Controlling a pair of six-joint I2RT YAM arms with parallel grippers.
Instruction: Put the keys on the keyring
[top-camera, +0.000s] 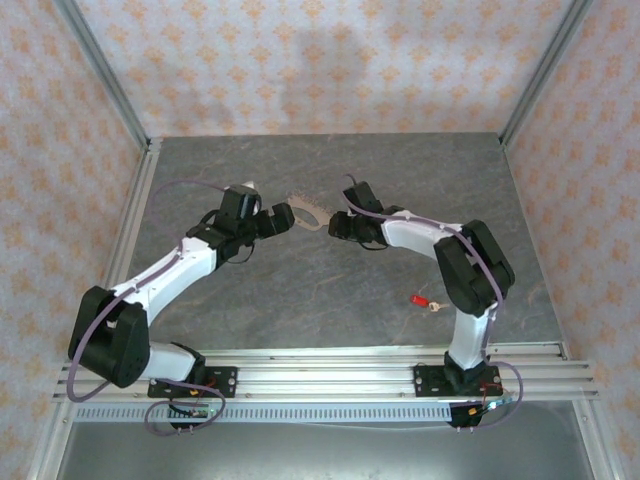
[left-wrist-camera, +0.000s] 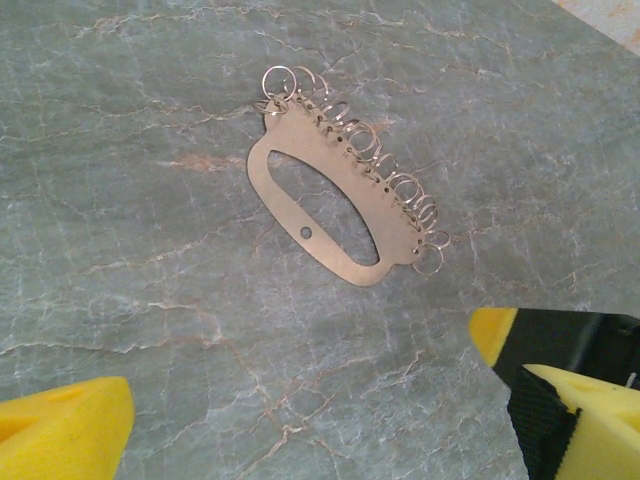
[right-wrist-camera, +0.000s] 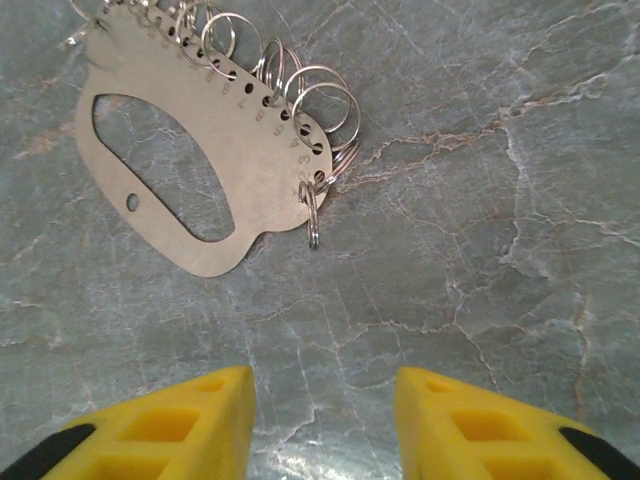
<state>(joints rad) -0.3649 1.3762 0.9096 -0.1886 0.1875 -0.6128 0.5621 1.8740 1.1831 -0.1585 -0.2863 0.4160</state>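
- My right pincer (right-wrist-camera: 322, 400) hangs part-open, empty; left pincer (left-wrist-camera: 300, 390) gapes wide.
- Keyring (right-wrist-camera: 262, 165) lies at my 11 o'clock; key (top-camera: 415, 298) at its 4 o'clock (well apart).
- Best pinch its flat edge, not the loops.

Robot lab enclosure; patterned wall panels (top-camera: 320, 60), aluminium frame rails (top-camera: 330, 375), grey marbled tabletop (top-camera: 300, 310)

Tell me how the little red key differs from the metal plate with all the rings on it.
The key is red-headed and tiny; the ring plate is bare silvery metal and far bigger. The key lies toward the near right of the table; the ring plate lies farther back, near the middle. Both rest on the table, ungripped.
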